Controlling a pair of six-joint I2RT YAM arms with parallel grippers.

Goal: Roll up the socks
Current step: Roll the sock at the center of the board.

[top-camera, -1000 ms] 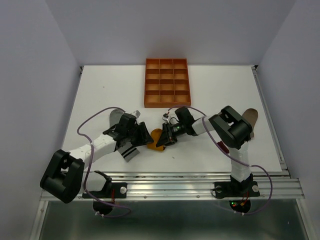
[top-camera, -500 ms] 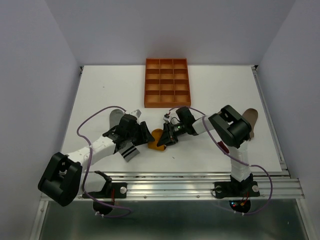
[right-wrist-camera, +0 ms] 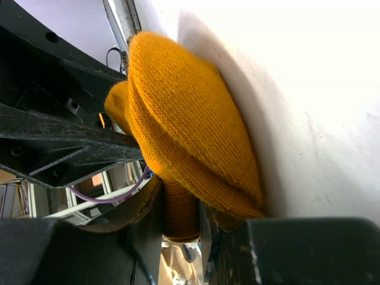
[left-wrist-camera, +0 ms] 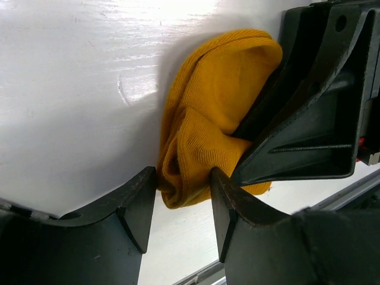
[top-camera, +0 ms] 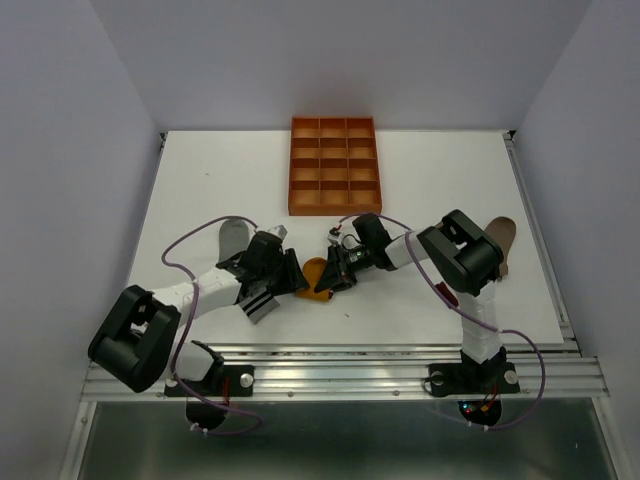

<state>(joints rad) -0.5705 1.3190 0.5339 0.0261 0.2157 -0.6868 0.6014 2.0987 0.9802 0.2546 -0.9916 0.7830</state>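
Mustard-yellow sock [left-wrist-camera: 208, 119], plain knit. Grey sock [top-camera: 232, 233], black-white striped cuff [top-camera: 256, 305]. Taupe-brown sock [top-camera: 503, 238]. Tray [top-camera: 293, 170] orange. Table [top-camera: 440, 180] white. Cables [top-camera: 196, 228] purple. Walls [top-camera: 60, 150] pale lilac.

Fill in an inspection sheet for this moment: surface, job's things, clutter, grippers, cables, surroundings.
Surface: white table, with a faint scuff beside the yellow sock in the left wrist view.
Job's things: mustard sock bunched and folded between both grippers; grey sock lying flat, partly under the left arm; taupe sock partly behind the right arm.
Clutter: orange tray at the far side, nothing seen in its compartments.
Grippers: left gripper closing on one end of the mustard sock; right gripper pinching its other end.
Cables: purple cables loop off both arms.
Surroundings: plain walls; metal rail along the near edge.
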